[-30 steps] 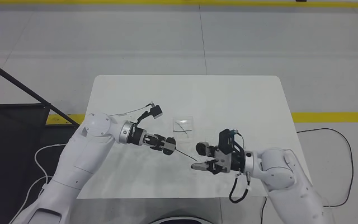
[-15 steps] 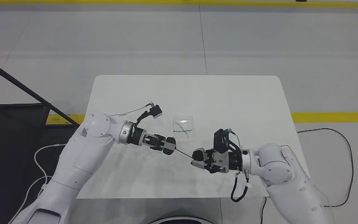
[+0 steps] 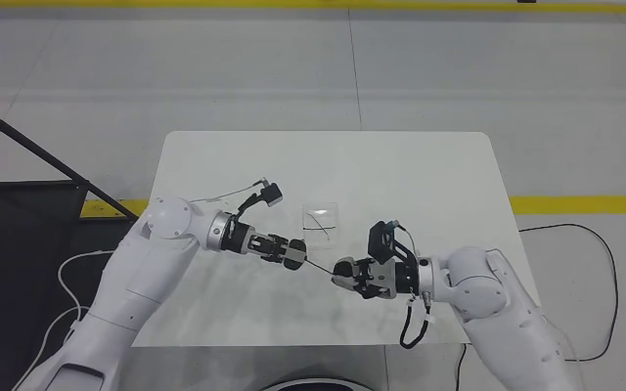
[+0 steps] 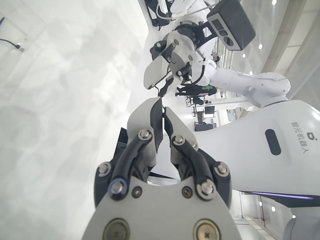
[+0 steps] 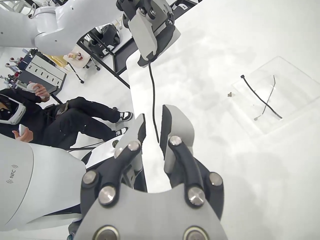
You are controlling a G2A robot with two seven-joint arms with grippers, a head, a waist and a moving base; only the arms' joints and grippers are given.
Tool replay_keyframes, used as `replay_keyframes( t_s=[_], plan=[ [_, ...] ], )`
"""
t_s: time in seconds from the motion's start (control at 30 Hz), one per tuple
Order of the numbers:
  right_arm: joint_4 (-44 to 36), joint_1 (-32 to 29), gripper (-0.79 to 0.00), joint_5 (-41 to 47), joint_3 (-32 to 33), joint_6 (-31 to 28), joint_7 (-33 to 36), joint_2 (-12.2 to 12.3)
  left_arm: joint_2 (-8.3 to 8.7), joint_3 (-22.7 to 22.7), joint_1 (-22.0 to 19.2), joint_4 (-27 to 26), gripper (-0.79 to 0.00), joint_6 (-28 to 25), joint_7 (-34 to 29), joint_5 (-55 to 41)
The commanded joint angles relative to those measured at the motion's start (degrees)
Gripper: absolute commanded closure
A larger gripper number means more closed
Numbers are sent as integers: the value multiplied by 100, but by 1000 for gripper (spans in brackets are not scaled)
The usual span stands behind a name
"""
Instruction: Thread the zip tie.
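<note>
A clear tray (image 3: 331,209) near the middle of the counter (image 3: 440,176) holds a black spare tie (image 5: 252,89) crossed by a thinner strand (image 5: 272,91), possibly a second tie. On the robot's side of the tray, both arms are held well above the counter with their wrists pointing at each other. The left end effector (image 3: 297,256) is clamped on one end of the zip tie (image 5: 152,93), which sticks out toward the right end effector (image 5: 152,117). That one's fingers stand parted, with the tie's free tip between them.
</note>
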Motion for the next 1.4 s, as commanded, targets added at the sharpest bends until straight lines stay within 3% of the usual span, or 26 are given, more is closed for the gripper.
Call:
replay_keyframes(
  t_s=[0.0,0.13,0.23,0.37,0.4,0.43,0.47,0.5,0.73,1.03,1.23,1.37],
  plan=[
    [7,12,-92,12,-13,18,-7,9,6,1,-7,-4,0,-5,-7,1],
    [19,38,-80,52,-48,46,2,29,18,8,-15,-8,0,-4,-6,6],
    [26,56,0,63,-69,51,6,45,25,21,-18,-22,0,4,12,20],
    [27,80,0,70,-100,60,12,65,32,40,-20,-38,0,1,35,17],
    [24,86,0,68,-107,60,7,69,33,46,-27,-42,-126,14,43,14],
    [24,89,0,63,-112,60,-4,74,34,54,-32,-43,-345,27,50,13],
    [26,91,0,60,-119,60,-14,78,34,61,-38,-41,-683,47,62,0],
    [26,93,0,58,-126,61,-24,82,33,68,-43,-40,-785,69,76,-20],
    [23,8,0,122,-66,-75,-409,111,26,24,-4,-20,-785,35,195,-448],
    [-54,-376,0,316,220,-540,-1394,150,14,-177,191,14,-785,-300,306,-1351],
    [-119,-526,0,374,192,-605,-1904,131,-52,-130,519,-179,-785,-910,1086,-1461],
    [-127,-518,0,365,157,-596,-1892,129,-57,-108,536,-186,-785,-925,1162,-1398]
  ],
)
